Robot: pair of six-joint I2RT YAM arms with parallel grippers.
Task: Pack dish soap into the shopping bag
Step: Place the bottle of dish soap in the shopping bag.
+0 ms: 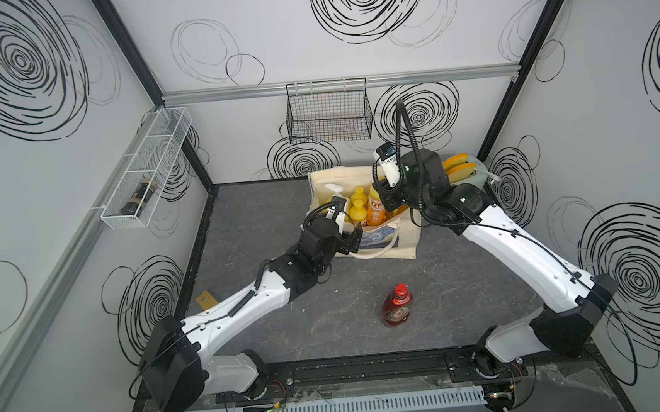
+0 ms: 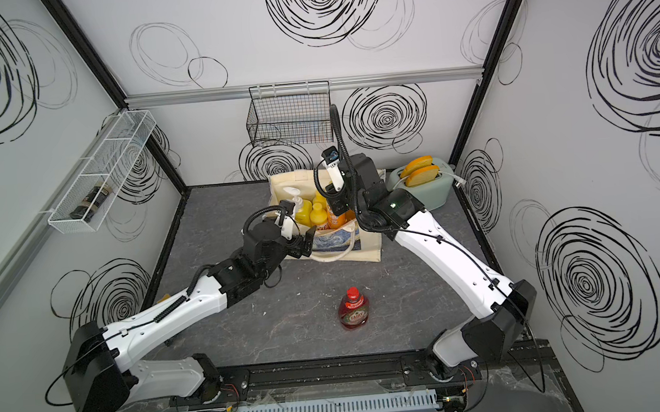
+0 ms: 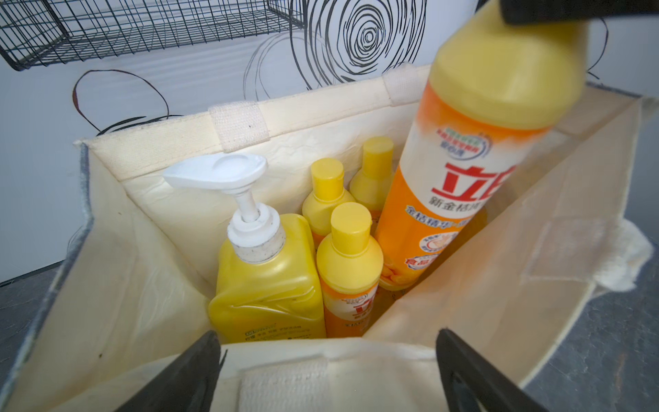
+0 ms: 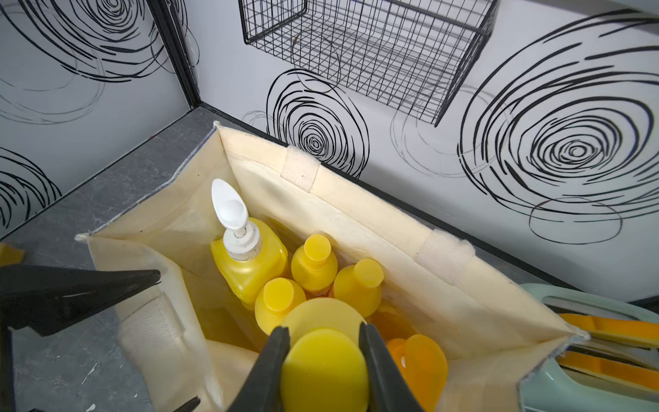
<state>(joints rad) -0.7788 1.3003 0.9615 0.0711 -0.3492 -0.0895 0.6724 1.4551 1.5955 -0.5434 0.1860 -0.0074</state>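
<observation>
My right gripper (image 4: 323, 330) is clamped on the cap of a yellow-capped bottle (image 3: 463, 199). I hold it upright, its lower half down inside the shopping bag (image 1: 404, 245), which stands at the back of the counter (image 1: 467, 284). I judge it not yet set down, since the jaws have not let go.

My left gripper (image 3: 327, 335) sits at the bag's near rim with its jaws wide apart, gripping nothing.

In the bag are the yellow white-pump bottle (image 3: 264, 271) and three small yellow bottles (image 4: 313, 265), all standing close together. An orange bottle (image 4: 422, 360) is just beside the one I hold, mostly hidden.

One bottle remains outside: the red Fairy bottle (image 1: 397, 306) stands upright near the front of the counter, well apart from the bag. So most of the packing looks done. Left are releasing this bottle and bringing the Fairy over.
</observation>
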